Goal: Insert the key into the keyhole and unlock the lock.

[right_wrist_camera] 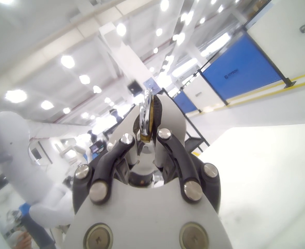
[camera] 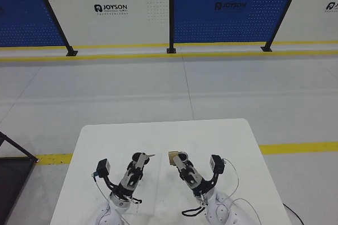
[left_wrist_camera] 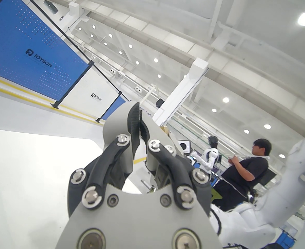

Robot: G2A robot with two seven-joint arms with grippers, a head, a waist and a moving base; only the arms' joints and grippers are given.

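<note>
Both arms are held above the near part of the white table (camera: 158,135), their grippers facing each other. My left gripper (camera: 142,160) is shut on a small silver key (camera: 150,156) whose blade points toward the lock. In the left wrist view the left gripper (left_wrist_camera: 139,123) has its black pads pressed together, and the key is hidden between them. My right gripper (camera: 178,160) is shut on a brass padlock (camera: 173,157). The right wrist view shows the padlock (right_wrist_camera: 146,120) with its shiny shackle and brass body clamped by the right gripper (right_wrist_camera: 150,104). A small gap separates key and lock.
A black rack (camera: 5,151) stands on the floor left of the table. A loose cable (camera: 234,175) runs beside the right arm. Blue and white barrier panels (camera: 225,19) line the back of the room.
</note>
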